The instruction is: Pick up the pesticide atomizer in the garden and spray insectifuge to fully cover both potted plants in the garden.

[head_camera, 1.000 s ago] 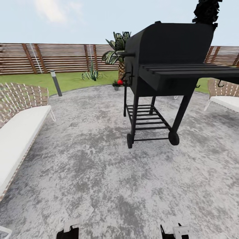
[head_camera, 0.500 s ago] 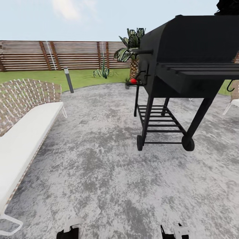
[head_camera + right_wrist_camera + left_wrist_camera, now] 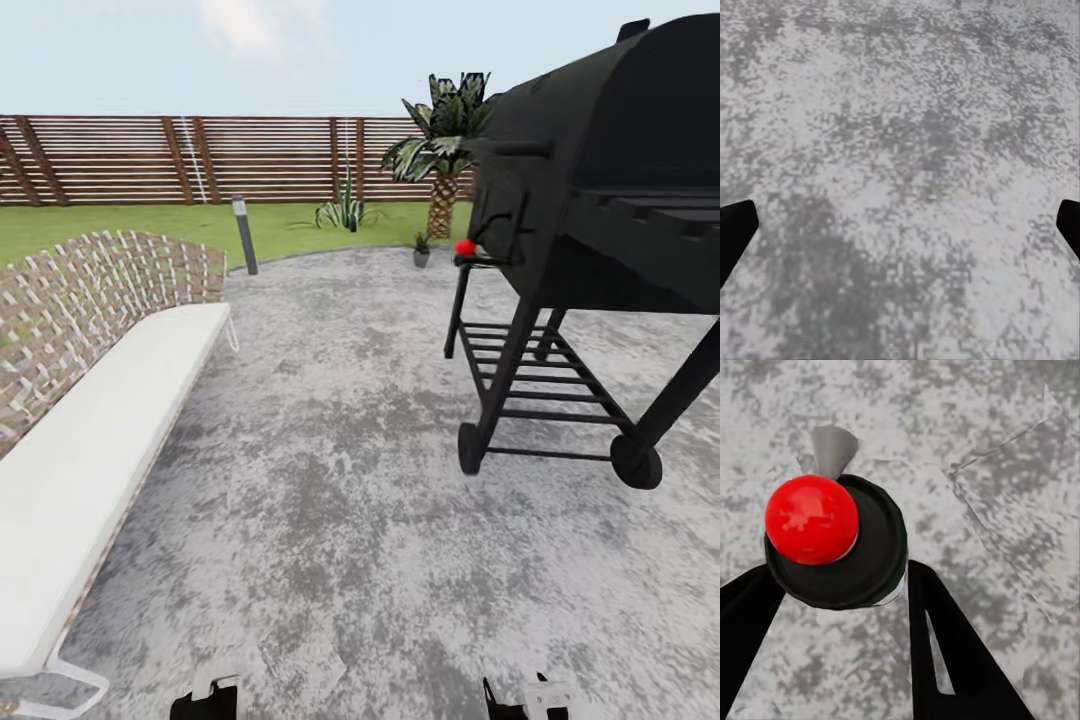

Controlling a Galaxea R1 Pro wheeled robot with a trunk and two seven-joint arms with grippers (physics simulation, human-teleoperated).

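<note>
On the patio (image 3: 330, 450), a bench (image 3: 90, 430) lies left, a grill (image 3: 600, 230) right (fence (image 3: 200, 160) behind).

From my seat, a black barbecue grill (image 3: 600, 200) on wheels stands at the right, with a red knob (image 3: 465, 247) on its left side and a slatted rack (image 3: 535, 385) beneath. A wicker bench (image 3: 90, 300) with a long white cushion (image 3: 100, 450) runs along the left. Farther off I see a grey bollard lamp (image 3: 244, 235), a spiky striped agave (image 3: 346, 212), a palm (image 3: 442, 150) and a small grey pot (image 3: 421, 256) holding something green I can't quite make out. Through the left wrist camera there's a red ball (image 3: 811, 519) on a black disc (image 3: 866, 547).
</note>
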